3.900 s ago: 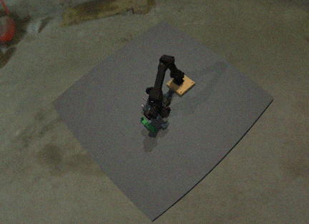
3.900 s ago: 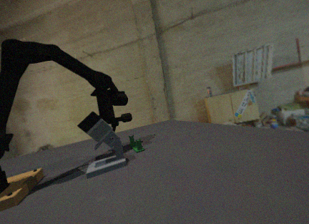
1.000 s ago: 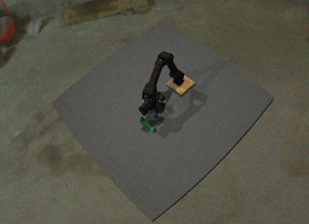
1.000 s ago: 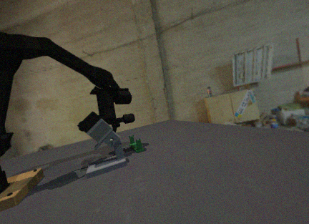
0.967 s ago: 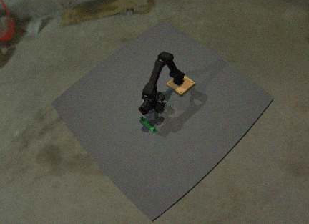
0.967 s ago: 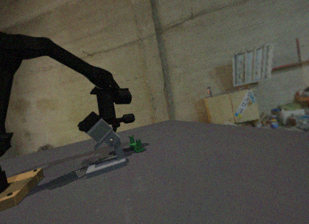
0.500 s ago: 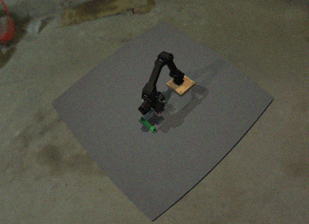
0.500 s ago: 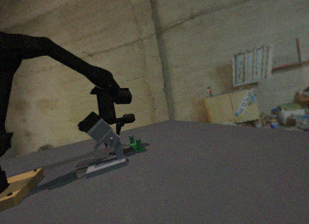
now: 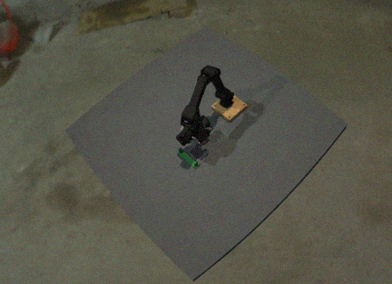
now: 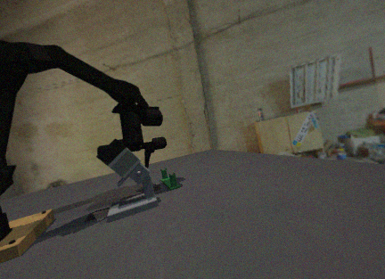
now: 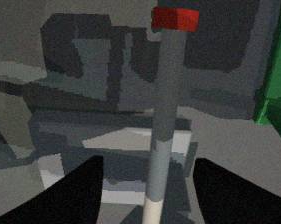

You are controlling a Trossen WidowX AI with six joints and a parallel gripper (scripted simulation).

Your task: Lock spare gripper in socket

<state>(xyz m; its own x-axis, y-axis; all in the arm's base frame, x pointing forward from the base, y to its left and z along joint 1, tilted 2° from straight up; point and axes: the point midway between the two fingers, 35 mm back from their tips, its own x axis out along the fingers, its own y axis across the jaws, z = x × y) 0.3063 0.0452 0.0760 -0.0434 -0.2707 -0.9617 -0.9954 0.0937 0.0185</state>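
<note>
The pin, a grey rod [image 11: 166, 105] with a red head and a pale lower part, runs between the fingers in the wrist view. My gripper [image 11: 149, 167] [image 10: 147, 165] is partly open, one finger on each side of the rod, not clamping it. The grey mount has a tilted block on a flat base, just beside my gripper. A dark piece [image 10: 109, 150] sits at the block's upper end; whether it is the spare gripper, I cannot tell. Whether the pin passes through the socket is hidden.
A green bracket [image 9: 188, 158] [image 10: 171, 183] [image 11: 277, 75] with upright ends stands close to the mount, on its far side from the arm's base. The arm's wooden base board [image 9: 232, 113] [image 10: 33, 226] lies behind. Shadows fall around the mount.
</note>
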